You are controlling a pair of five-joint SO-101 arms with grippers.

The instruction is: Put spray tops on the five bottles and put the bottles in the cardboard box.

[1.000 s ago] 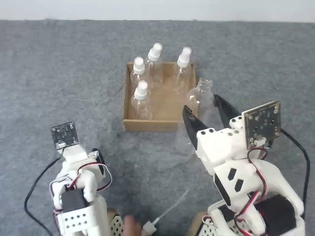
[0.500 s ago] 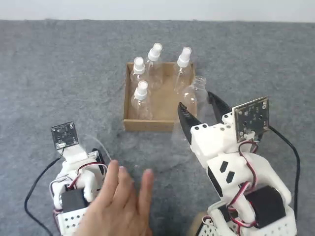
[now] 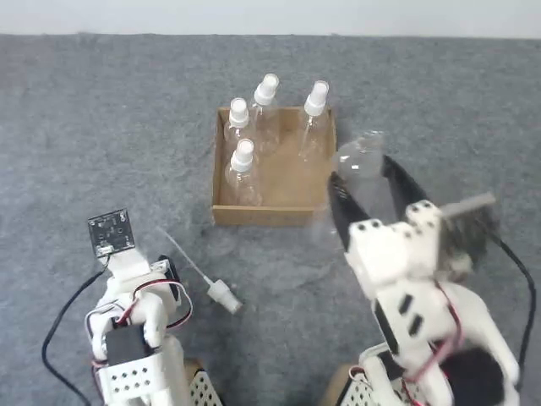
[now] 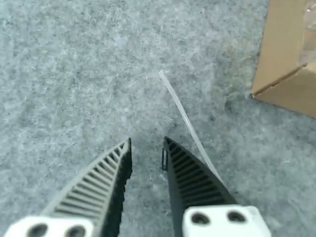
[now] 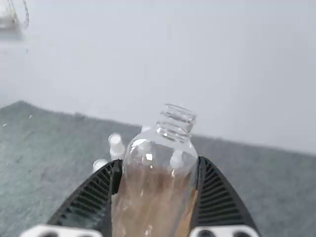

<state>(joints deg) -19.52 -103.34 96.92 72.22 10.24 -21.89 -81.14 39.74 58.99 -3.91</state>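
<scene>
Several clear bottles with white spray tops (image 3: pixel 243 154) stand in the cardboard box (image 3: pixel 275 209). My right gripper (image 3: pixel 362 173) is shut on an uncapped clear bottle (image 3: pixel 359 152) just right of the box; the right wrist view has this bottle (image 5: pixel 158 163) upright between the fingers (image 5: pixel 94 197), its threaded neck bare. A loose spray top (image 3: pixel 223 293) with a long thin tube lies on the carpet beside the left arm. My left gripper (image 4: pixel 147 143) is slightly open, low over the carpet, with nothing in it; the tube (image 4: pixel 182 113) runs past one finger.
Grey carpet covers the table. A corner of the cardboard box (image 4: pixel 291 59) lies ahead of the left gripper. Open carpet stretches left of the box and between the two arms.
A hand reached in by the left arm, left the spray top on the carpet and withdrew. The right arm shifted right with the bottle.
</scene>
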